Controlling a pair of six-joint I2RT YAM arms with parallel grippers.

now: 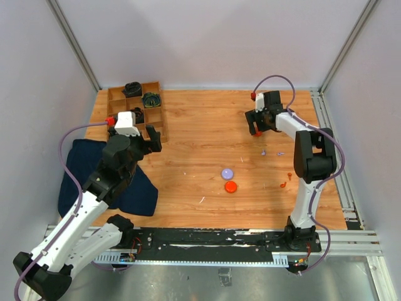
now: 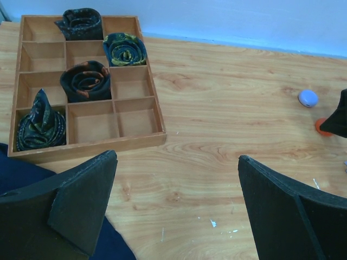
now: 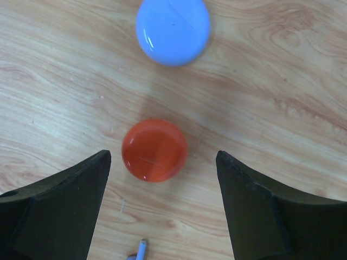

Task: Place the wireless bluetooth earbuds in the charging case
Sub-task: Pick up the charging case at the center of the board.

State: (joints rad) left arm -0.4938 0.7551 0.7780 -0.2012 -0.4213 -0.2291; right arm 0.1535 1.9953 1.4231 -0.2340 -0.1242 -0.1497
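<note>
Two round flat charging cases lie mid-table, one lavender [image 1: 227, 173] and one orange-red [image 1: 230, 187]. Tiny orange-red earbuds [image 1: 283, 185] lie to their right, and tiny lavender earbuds [image 1: 263, 152] lie further back. In the right wrist view my right gripper [image 3: 162, 157] is open, with the orange-red case [image 3: 154, 150] just beyond its tips. The lavender case [image 3: 172, 30] lies further out, and a lavender earbud stem [image 3: 140, 250] lies between the fingers on the wood. My right gripper [image 1: 257, 124] hangs at the back right. My left gripper [image 1: 149, 139] [image 2: 176, 157] is wide open and holds nothing.
A wooden compartment tray [image 1: 135, 108] [image 2: 135, 116] with several rolled dark bundles stands at the back left. A dark blue cloth [image 1: 103, 179] lies under the left arm. The left wrist view shows the lavender case [image 2: 308, 98] far right. Walls close in the table.
</note>
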